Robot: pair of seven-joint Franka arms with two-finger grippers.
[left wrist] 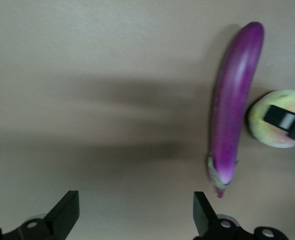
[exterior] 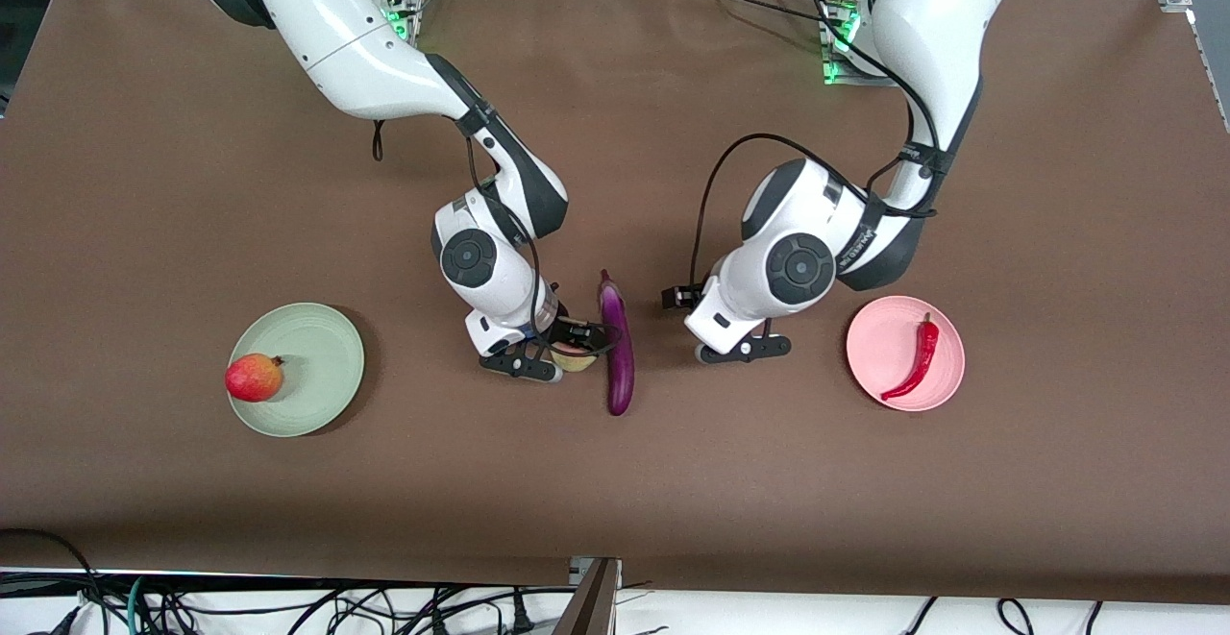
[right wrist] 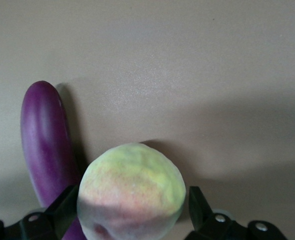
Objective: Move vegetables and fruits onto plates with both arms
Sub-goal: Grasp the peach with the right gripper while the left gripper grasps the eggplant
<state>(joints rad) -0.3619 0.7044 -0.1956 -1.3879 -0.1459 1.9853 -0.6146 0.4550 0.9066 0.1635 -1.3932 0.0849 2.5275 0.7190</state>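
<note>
On the brown matte table [exterior: 144,183], toward the right arm's end, a round shallow mint green plate [exterior: 317,347] is seen, with a round red fruit [exterior: 254,378] with a small crown tip resting on its rim side. Beside the table's middle, the right gripper [exterior: 550,362] is set low, its black fingers [right wrist: 62,207] spread around a pale yellow-green peach [right wrist: 132,192] with a pink blush; whether it is gripped cannot be told. Just beside the peach, a long glossy purple eggplant [exterior: 617,347] is laid. The left gripper [exterior: 745,349] is held wide open over bare table, holding nothing. A thin curved red chili pepper [exterior: 918,358] is laid on the pale pink plate [exterior: 870,352].
</note>
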